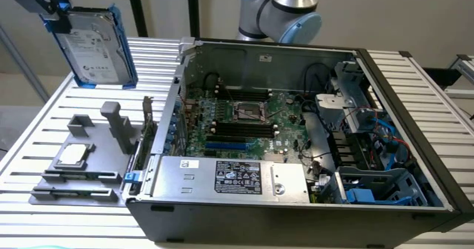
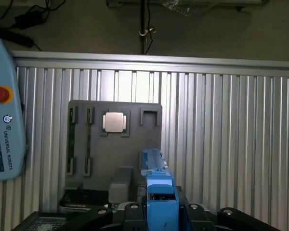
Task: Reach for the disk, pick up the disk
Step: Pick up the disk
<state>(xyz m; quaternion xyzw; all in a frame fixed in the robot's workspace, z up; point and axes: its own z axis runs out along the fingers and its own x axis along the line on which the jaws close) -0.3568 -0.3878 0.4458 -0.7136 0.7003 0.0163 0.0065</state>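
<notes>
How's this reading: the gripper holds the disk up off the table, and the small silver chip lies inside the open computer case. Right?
Not quite. The exterior view shows the small silver chip on the grey tray beside the open computer case, not inside it. The rest stands: the gripper holds the disk up off the table.

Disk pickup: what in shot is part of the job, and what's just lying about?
Job:
- disk, lifted clear of the table
- gripper, shut on the disk's blue-railed end

Lying about:
- grey tray
- chip, sitting in the tray
- open computer case
- teach pendant
- table
</notes>
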